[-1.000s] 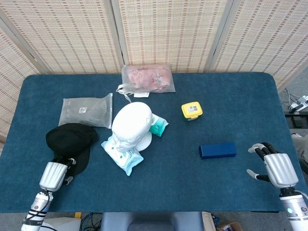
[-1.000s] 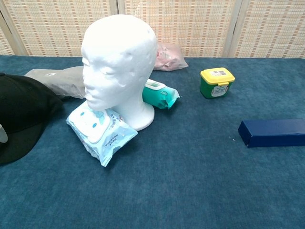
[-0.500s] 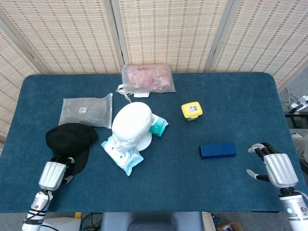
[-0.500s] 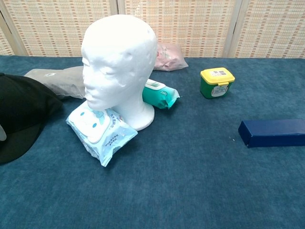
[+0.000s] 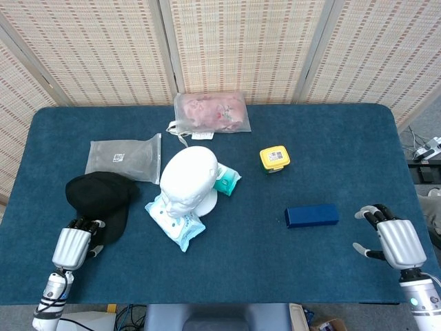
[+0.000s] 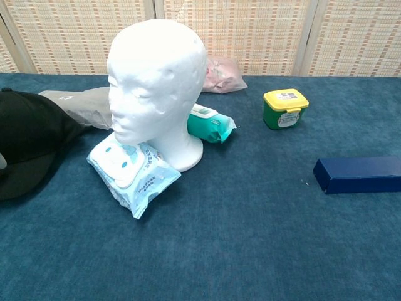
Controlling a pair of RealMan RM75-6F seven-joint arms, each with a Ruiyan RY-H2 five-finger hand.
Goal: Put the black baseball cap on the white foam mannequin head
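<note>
currently black baseball cap [image 5: 102,196] lies beside upright white foam mannequin head [image 5: 188,176]; left hand [image 5: 70,245] fingers pinch its brim; right hand [image 5: 394,241] spread.

Black cap [image 6: 25,147] cut off by chest view's left edge; left hand [image 5: 70,245] fingertips hidden at cap brim, grip unclear; blue box [image 6: 360,174] cropped at right edge

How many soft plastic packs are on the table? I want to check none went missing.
4. A pink bag at the far edge, a grey pouch beside the cap, a light blue wipes pack at the mannequin's base, a teal pack partly hidden behind it.
</note>
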